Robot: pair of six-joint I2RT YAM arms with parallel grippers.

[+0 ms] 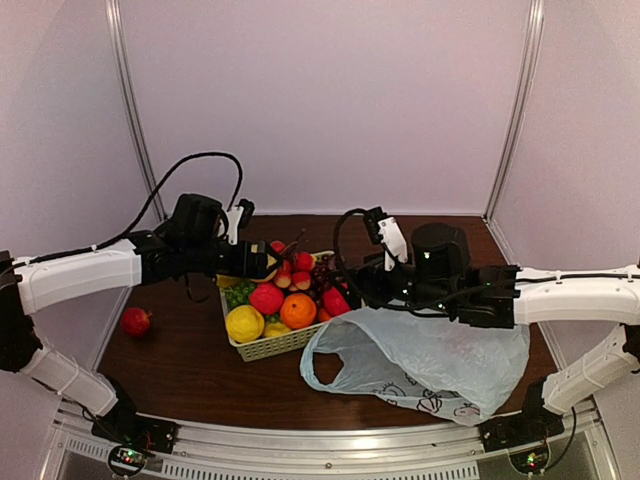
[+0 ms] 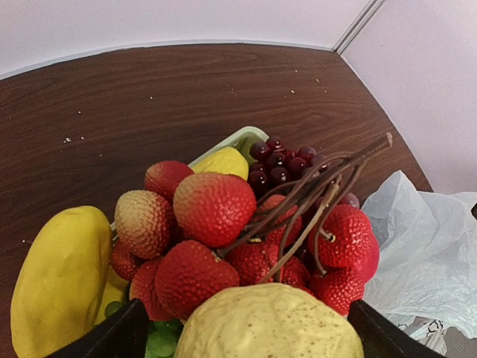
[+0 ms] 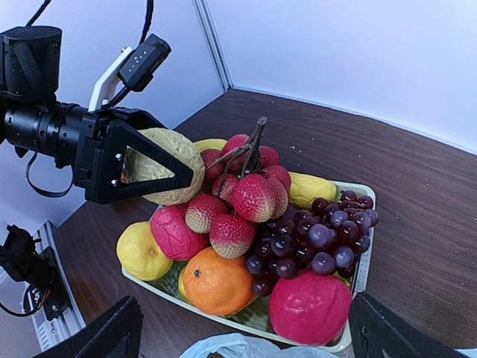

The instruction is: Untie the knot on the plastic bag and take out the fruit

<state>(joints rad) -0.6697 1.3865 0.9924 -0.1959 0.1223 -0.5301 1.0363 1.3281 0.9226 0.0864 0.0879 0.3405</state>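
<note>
My left gripper [image 1: 266, 262] is open around a small lumpy pale yellow fruit [image 2: 272, 324] just above the heaped fruit in the basket [image 1: 275, 345]. The right wrist view shows this from the side [image 3: 160, 168]. A large smooth yellow fruit [image 2: 59, 283] lies at the basket's left side. The pale blue plastic bag [image 1: 430, 360] lies flat and slack on the table right of the basket, its handle loop [image 1: 322, 365] open. No knot shows. My right gripper [image 1: 350, 290] is open and empty above the basket's right edge and the bag's near corner [image 3: 231, 348].
The basket holds lychees [image 2: 212, 209], dark grapes [image 3: 320, 239], an orange [image 1: 298, 311], a lemon [image 1: 244, 323] and red fruits [image 3: 309, 306]. One red fruit [image 1: 136, 321] lies alone on the table at the left. White walls enclose the table on three sides.
</note>
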